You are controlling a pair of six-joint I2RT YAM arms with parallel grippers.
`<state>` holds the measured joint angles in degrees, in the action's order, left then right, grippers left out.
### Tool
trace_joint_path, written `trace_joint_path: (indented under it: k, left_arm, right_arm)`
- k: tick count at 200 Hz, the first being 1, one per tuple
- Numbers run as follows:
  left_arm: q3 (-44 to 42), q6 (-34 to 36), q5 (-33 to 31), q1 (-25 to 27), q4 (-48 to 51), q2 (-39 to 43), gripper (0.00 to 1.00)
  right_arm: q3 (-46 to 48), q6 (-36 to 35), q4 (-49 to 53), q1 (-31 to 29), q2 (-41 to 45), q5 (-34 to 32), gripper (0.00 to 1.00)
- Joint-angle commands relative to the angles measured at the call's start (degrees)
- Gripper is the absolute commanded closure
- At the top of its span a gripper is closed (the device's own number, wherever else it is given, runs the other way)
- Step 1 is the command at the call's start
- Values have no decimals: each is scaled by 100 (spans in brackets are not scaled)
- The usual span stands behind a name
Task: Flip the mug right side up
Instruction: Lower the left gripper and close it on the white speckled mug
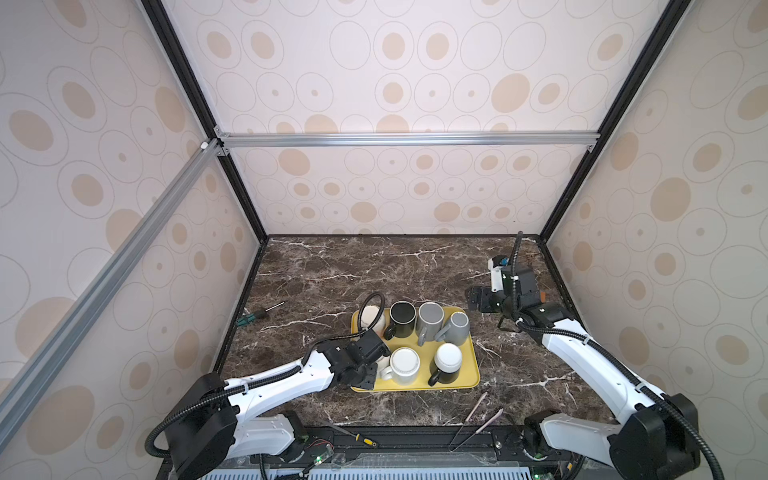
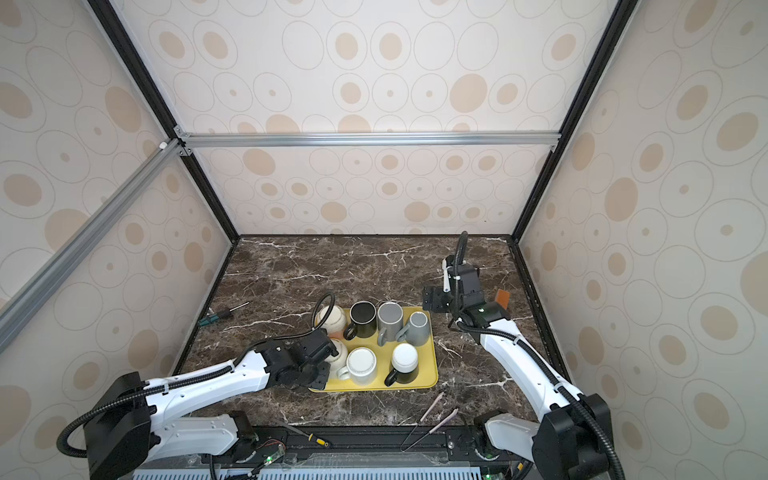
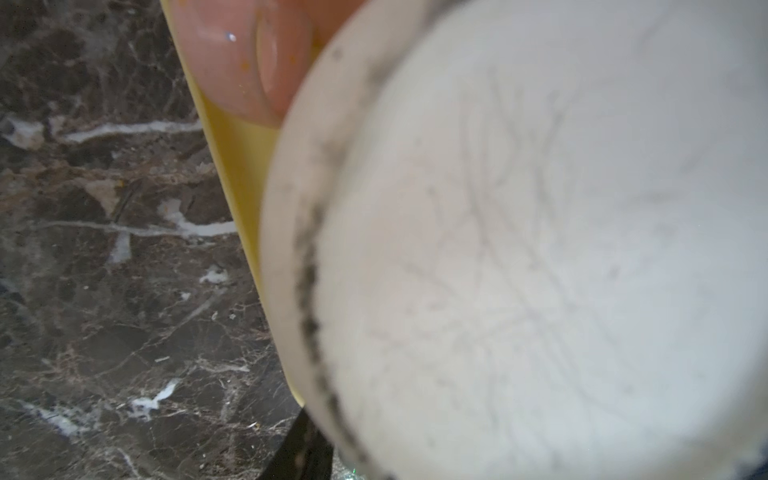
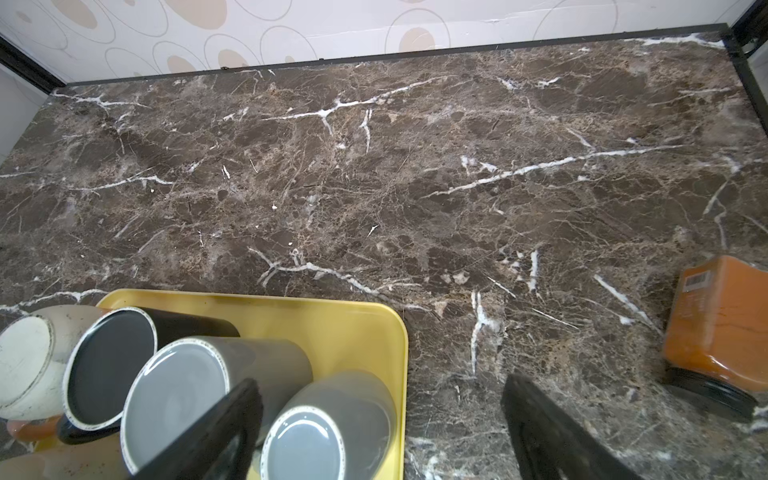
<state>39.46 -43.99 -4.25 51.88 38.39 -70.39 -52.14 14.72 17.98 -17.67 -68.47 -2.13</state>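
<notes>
Cream mug (image 2: 338,353): front-left corner of the yellow tray (image 2: 428,376), mouth down, base up, mostly hidden under the left claw (image 2: 328,363).

Handling: treat it as glazed ceramic, so rigid, some weight, slick, and it will chip if knocked. The white mug (image 2: 361,365) stands just beside it, which leaves little room to tilt in place. I'd lift it clear first. Grip across the body wall, deep enough that it can't pivot out during the flip. The handle isn't visible in any view, so don't plan on it.

Left claw: right at the mug, partly open and closing, but you can't tell from these views whether it has hold.

Right claw (image 1: 478,299): jaws wide, empty, above the table (image 1: 374,266) off the tray's far right corner, well apart from your mug.

View differences:
- The left wrist shows mostly the scuffed base (image 3: 540,249), the marble tabletop, the tray edge and a sliver of black finger (image 3: 307,449). It shows no contact line.
- Both top views give the tray layout but bury the mug under the arm.
- Only the right wrist shows the orange jar (image 4: 719,320) clearly, on the table.
</notes>
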Motion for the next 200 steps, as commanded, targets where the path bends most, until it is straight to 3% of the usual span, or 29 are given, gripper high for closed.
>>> trace_joint_path:
  k: [1, 122, 145, 180, 188, 200]
  left_arm:
    - [50, -133, -221, 51, 86, -14, 66]
    - [53, -126, -294, 112, 87, -89, 77]
    - [86, -123, -339, 136, 130, -79, 87]
    - [150, -130, -486, 181, 265, -111, 93]
    - [182, -126, -534, 191, 325, -124, 100]
    - [234, -85, -585, 225, 404, -133, 100]
  right_arm:
    - [78, 52, 0, -24, 46, -24, 7]
    - [81, 94, -5, -33, 37, 203, 8]
    - [81, 93, 12, -76, 68, 214, 8]
    - [55, 77, 39, -165, 163, 205, 8]
    - [51, 76, 58, -196, 184, 196, 8]
    - [55, 89, 91, -244, 221, 178, 8]
